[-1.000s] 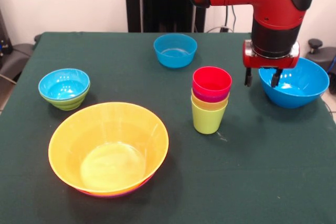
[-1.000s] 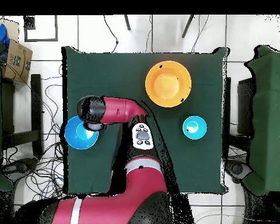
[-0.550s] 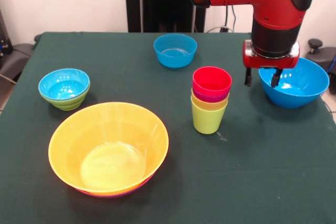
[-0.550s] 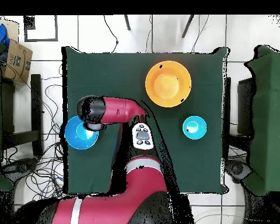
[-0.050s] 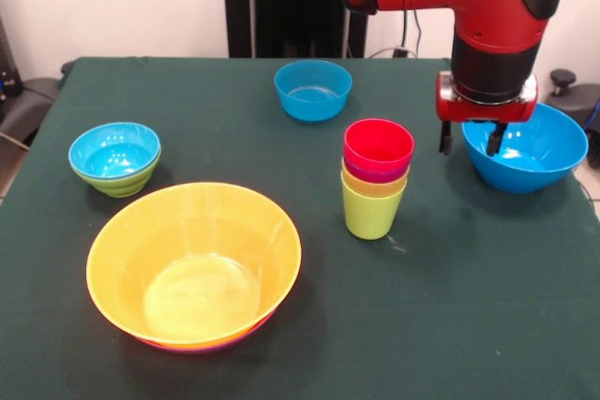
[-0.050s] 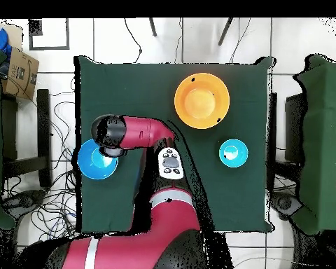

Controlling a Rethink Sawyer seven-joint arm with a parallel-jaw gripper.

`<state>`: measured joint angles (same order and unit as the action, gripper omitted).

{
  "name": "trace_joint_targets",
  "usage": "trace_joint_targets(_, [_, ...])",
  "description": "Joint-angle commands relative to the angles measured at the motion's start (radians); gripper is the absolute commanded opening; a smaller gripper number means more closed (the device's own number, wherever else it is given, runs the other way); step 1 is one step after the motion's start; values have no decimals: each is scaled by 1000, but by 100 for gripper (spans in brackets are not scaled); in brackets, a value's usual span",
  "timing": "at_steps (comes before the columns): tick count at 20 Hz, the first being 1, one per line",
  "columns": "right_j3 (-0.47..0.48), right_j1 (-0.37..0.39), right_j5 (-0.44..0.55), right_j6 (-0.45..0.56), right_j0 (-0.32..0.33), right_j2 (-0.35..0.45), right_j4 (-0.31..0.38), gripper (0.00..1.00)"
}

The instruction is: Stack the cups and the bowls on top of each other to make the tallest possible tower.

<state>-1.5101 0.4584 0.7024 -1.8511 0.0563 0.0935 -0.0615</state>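
Four cups stand nested in one tower [image 5: 375, 181] at mid-table: lime green lowest, then yellow, purple, and red on top. Right of it my gripper [image 5: 467, 149] hangs open over the left rim of the large blue bowl [image 5: 534, 152], one finger outside the rim and one inside, holding nothing. The large yellow-orange bowl [image 5: 194, 264] sits at the front left with a purple sliver showing under it. A small blue bowl [image 5: 114, 149] rests inside the green bowl [image 5: 122, 183]. Another small blue bowl [image 5: 313, 89] stands at the back. In the overhead view the arm [image 6: 139, 133] hides the cups and the gripper.
From above, the large blue bowl [image 6: 94, 162] lies near the table's left edge, the yellow-orange bowl [image 6: 201, 100] towards the far side, the small nested bowl [image 6: 233, 153] at right. Chairs and cables surround the green table [image 6: 248, 203].
The gripper has stayed where it was. No cup or bowl has moved.
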Motion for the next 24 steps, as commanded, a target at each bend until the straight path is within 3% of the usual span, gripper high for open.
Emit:
trace_joint_targets(1, [62,-11,66,25,33,149,-15,100])
trace_joint_targets(6, [45,-29,59,108,97,242,-19,100])
trace_joint_targets(13, [3,-2,57,115,147,318,6,100])
trace_joint_targets(24, [-53,-49,-8,202,254,425,90,100])
